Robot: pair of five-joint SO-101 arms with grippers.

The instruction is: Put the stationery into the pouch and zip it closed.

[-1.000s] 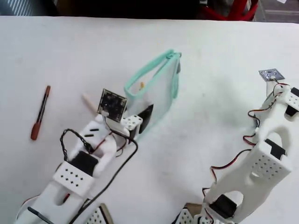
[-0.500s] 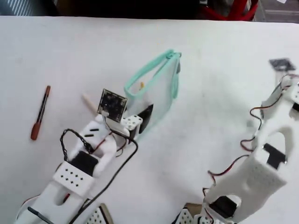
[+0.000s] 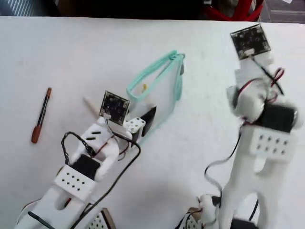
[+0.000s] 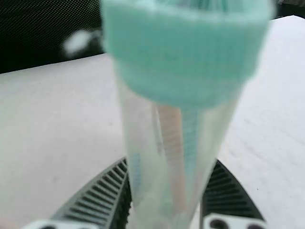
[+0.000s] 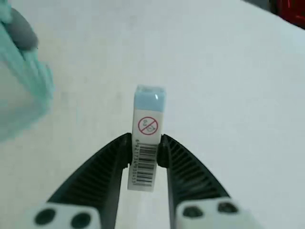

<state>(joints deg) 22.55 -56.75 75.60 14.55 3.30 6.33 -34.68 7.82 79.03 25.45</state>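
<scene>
Two grips: left gripper [image 4: 166, 193] clamps the upright pouch [image 3: 159, 93], right gripper [image 5: 144, 149] pinches an eraser [image 5: 148, 117] at its two o'clock.

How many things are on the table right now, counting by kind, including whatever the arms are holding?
pouch: 1
pen: 1
eraser: 1
beige stick: 1
slim item inside the pouch, too blurred to name: 1
Total: 5
</scene>
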